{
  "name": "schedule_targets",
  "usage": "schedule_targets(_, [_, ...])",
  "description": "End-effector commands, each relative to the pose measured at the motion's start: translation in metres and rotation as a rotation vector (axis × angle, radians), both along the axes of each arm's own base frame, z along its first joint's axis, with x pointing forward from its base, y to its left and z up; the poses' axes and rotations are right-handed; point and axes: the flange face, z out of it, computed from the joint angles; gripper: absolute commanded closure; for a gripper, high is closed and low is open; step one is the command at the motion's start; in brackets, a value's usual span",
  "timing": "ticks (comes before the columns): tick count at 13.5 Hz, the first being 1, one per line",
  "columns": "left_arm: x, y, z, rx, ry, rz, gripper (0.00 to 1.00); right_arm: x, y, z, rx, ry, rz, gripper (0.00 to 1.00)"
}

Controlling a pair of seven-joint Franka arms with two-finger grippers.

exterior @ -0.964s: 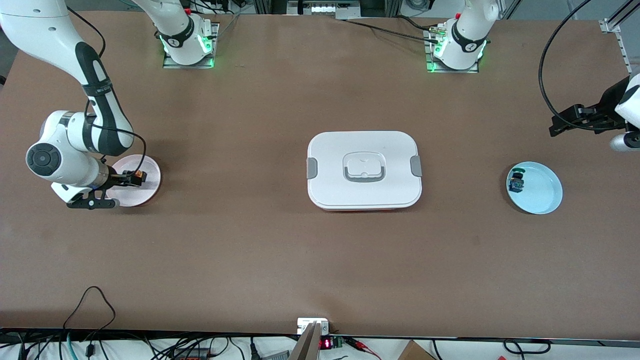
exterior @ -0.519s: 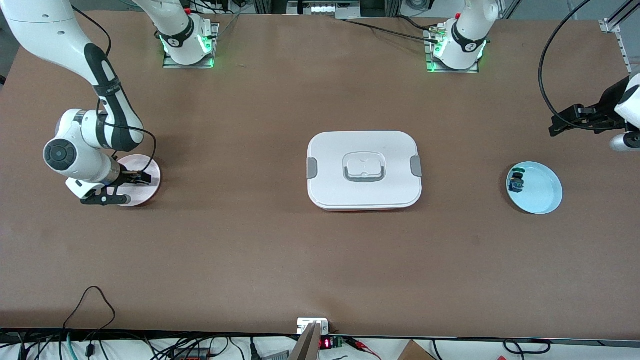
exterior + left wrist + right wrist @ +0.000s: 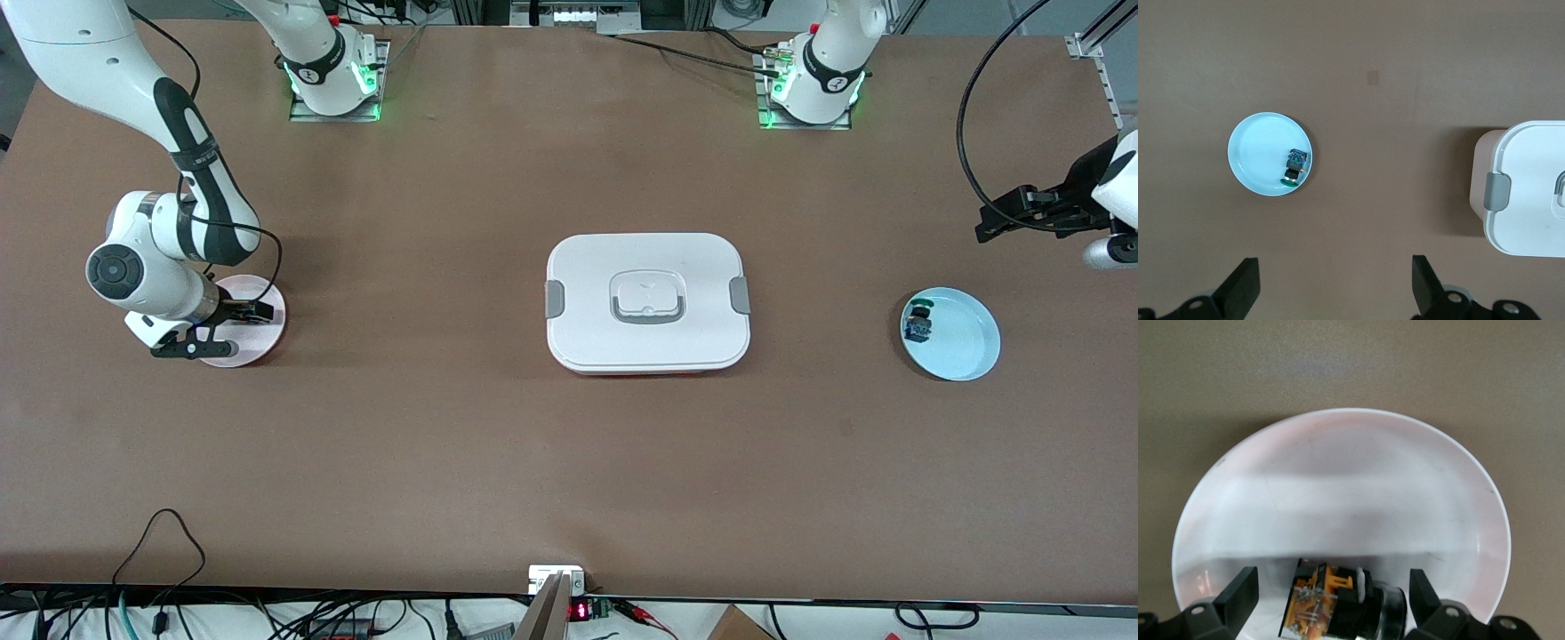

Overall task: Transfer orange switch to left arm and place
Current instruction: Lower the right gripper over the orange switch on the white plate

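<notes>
Right gripper (image 3: 253, 311) low over the pink plate (image 3: 267, 342) at the right arm's end of the table, its fingers (image 3: 1238, 592) spread wide on either side of the orange switch (image 3: 1331, 603), which lies on the plate between them, not yet clamped. On the clock face of the front view the plate sits at about 9 o'clock from the box (image 3: 647, 302) and the blue plate (image 3: 965, 342), holding a small blue-and-green component (image 3: 919, 324), at about 3 o'clock. The left gripper (image 3: 1335, 293) waits with fingers parted, high over bare table at the left arm's end, the blue plate in its wrist view. The step in hand appears to be the pick-up: it would go best if the fingers settle evenly about the switch's black body and close squarely, so the small part neither tips nor skids on the plate; the lift should then rise well clear before any travel toward the box. Compared with one second ago, the right arm has shifted toward the box and lowered, and the switch, then already hidden at the fingertips in the front view, is still lost in their shadow; box, blue plate and left arm are unchanged.
</notes>
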Motion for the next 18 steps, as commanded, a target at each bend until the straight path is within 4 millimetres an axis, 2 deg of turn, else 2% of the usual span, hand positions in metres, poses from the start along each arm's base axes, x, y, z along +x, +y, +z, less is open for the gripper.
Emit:
schedule_targets(1, [0.003,0.0,0.005,0.033,0.0,-0.013,0.0,-0.005,-0.005,0.006,-0.002,-0.012,-0.006,0.0])
schedule_targets(10, [0.003,-0.005,0.005,0.033,0.0,-0.02,0.0,-0.007,-0.012,0.006,0.0,-0.017,-0.068,0.0])
schedule_targets(18, [0.003,-0.005,0.005,0.032,0.001,-0.022,0.0,-0.022,-0.004,0.007,-0.002,-0.006,-0.128,0.0])
